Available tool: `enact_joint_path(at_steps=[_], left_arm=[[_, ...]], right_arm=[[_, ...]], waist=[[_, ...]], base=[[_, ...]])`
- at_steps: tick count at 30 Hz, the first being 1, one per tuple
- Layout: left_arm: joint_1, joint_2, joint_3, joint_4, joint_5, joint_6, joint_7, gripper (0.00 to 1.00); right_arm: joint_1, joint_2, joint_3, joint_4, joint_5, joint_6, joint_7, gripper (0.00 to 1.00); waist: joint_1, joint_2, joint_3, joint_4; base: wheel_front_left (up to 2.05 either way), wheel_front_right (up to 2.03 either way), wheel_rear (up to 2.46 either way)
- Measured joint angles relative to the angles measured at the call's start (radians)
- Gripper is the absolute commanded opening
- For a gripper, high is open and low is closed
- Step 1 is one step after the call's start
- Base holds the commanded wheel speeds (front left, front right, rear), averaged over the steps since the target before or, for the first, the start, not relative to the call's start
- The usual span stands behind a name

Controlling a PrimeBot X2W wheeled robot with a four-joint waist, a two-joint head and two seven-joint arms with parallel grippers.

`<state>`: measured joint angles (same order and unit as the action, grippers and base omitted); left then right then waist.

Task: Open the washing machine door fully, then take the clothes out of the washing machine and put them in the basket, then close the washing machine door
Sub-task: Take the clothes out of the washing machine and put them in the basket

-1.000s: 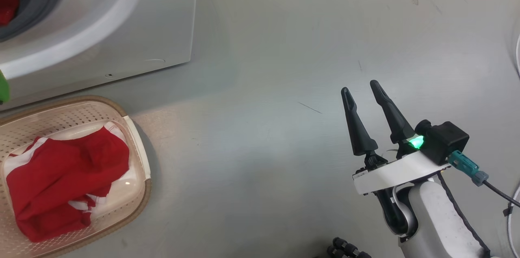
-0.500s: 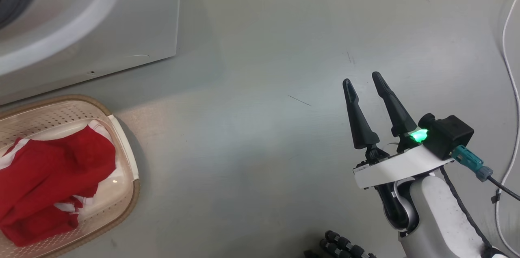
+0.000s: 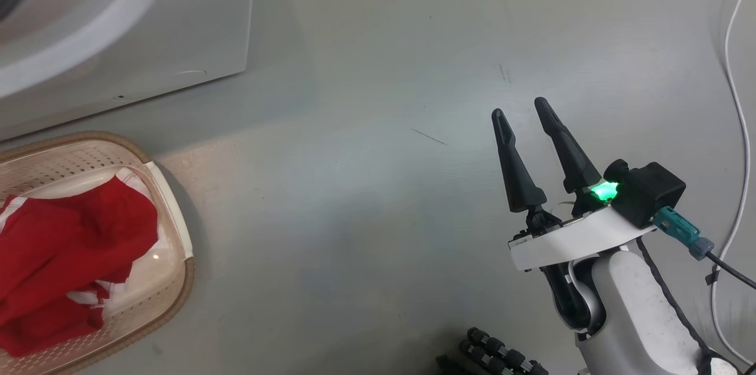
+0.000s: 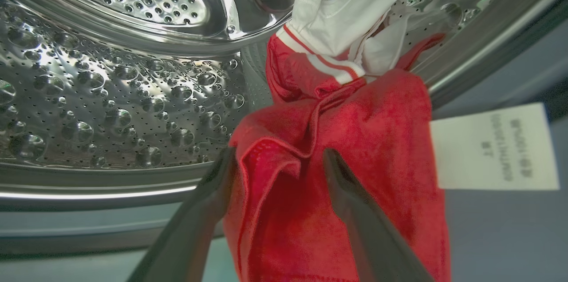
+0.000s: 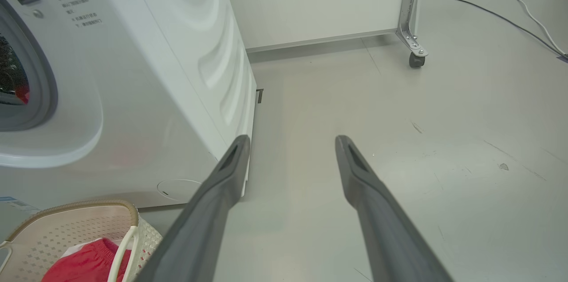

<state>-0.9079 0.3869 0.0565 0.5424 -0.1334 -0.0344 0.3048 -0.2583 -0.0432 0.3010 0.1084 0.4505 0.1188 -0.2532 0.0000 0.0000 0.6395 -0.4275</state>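
Observation:
Inside the steel drum [image 4: 111,95] of the washing machine [image 3: 177,20], red clothes [image 4: 355,131] with white striped trim hang over the drum's front lip. My left gripper [image 4: 277,157] is open, and its two fingers straddle a fold of that red fabric. More red clothes [image 3: 65,251] lie in the cream basket [image 3: 190,280] on the floor in front of the machine. My right gripper [image 3: 520,109] is open with nothing between its fingers, above bare floor to the right of the machine [image 5: 133,73] and the basket [image 5: 57,233]. The washing machine door is out of view.
A white cable [image 3: 735,97] runs along the floor at the far right. A black ribbed hose [image 3: 496,357] lies at the bottom edge. A wall panel on a caster [image 5: 415,57] stands behind the machine. A white paper label [image 4: 492,148] sits on the grey gasket.
The head camera has turned a little to the right, so the machine and basket sit further left in its view. My right gripper stays open and has kept its pose.

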Motion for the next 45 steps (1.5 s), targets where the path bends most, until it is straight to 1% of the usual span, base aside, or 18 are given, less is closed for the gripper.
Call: enact_joint_path(at_steps=[2, 11, 18, 19, 20, 21, 27, 35, 37, 39, 45], left_arm=[[-0.016, 0.004, -0.01, 0.009, 0.005, 0.0, 0.003, 1.0], [-0.087, 0.002, -0.046, 0.059, 0.023, 0.0, 0.021, 1.0], [-0.119, -0.002, -0.047, 0.105, 0.028, -0.002, 0.021, 1.0], [-0.122, -0.003, -0.047, 0.113, 0.028, -0.006, 0.02, 0.72], [-0.124, -0.006, -0.047, 0.119, 0.027, -0.006, 0.02, 0.26], [-0.127, -0.008, -0.047, 0.125, 0.027, -0.006, 0.019, 0.0], [-0.128, -0.024, -0.049, 0.161, 0.018, -0.015, -0.018, 0.0], [-0.128, -0.042, -0.049, 0.199, 0.0, -0.024, -0.075, 0.0], [-0.128, -0.044, -0.049, 0.205, -0.002, -0.027, -0.096, 0.0], [-0.127, -0.047, -0.049, 0.216, -0.007, -0.033, -0.115, 0.0], [-0.11, -0.06, -0.049, 0.245, -0.01, -0.039, -0.174, 0.0]], right_arm=[[0.0, 0.0, 0.003, -0.001, 0.002, -0.007, 0.0, 1.0], [-0.017, 0.001, 0.021, -0.002, 0.019, -0.007, 0.0, 1.0], [-0.02, 0.002, 0.029, -0.002, 0.024, -0.007, 0.0, 1.0], [-0.02, 0.001, 0.03, -0.002, 0.024, -0.007, 0.0, 1.0], [-0.02, 0.001, 0.03, -0.002, 0.024, -0.007, 0.0, 1.0], [-0.02, 0.001, 0.03, -0.002, 0.024, -0.008, 0.0, 1.0], [-0.02, 0.002, 0.026, 0.001, 0.024, -0.009, 0.0, 1.0], [-0.021, 0.001, 0.011, 0.009, 0.008, -0.009, 0.0, 1.0], [-0.021, 0.001, 0.006, 0.012, 0.004, -0.009, 0.0, 1.0], [-0.021, 0.001, -0.002, 0.014, 0.002, -0.017, 0.0, 1.0], [-0.021, 0.001, -0.026, 0.027, -0.018, -0.017, 0.0, 1.0]], waist=[[0.0, 0.0, 0.004, -0.002], [0.0, 0.0, 0.021, -0.018], [0.0, 0.0, 0.023, -0.027], [0.0, 0.0, 0.023, -0.027], [0.0, 0.0, 0.022, -0.028], [0.0, 0.0, 0.022, -0.029], [0.0, 0.0, 0.007, -0.024], [0.0, 0.0, -0.023, -0.001], [0.0, 0.0, -0.032, 0.005], [0.0, 0.0, -0.042, 0.011], [0.0, 0.0, -0.076, 0.034]], base=[[0.0, 0.0, 0.0], [0.0, 0.0, 0.0], [0.0, 0.0, 0.0], [0.0, 0.0, 0.0], [0.0, 0.0, 0.0], [0.0, 0.0, 0.0], [0.0, 0.0, 0.0], [0.0, 0.0, 0.0], [0.0, 0.0, 0.0], [0.0, 0.0, 0.0], [0.0, 0.0, 0.0]])
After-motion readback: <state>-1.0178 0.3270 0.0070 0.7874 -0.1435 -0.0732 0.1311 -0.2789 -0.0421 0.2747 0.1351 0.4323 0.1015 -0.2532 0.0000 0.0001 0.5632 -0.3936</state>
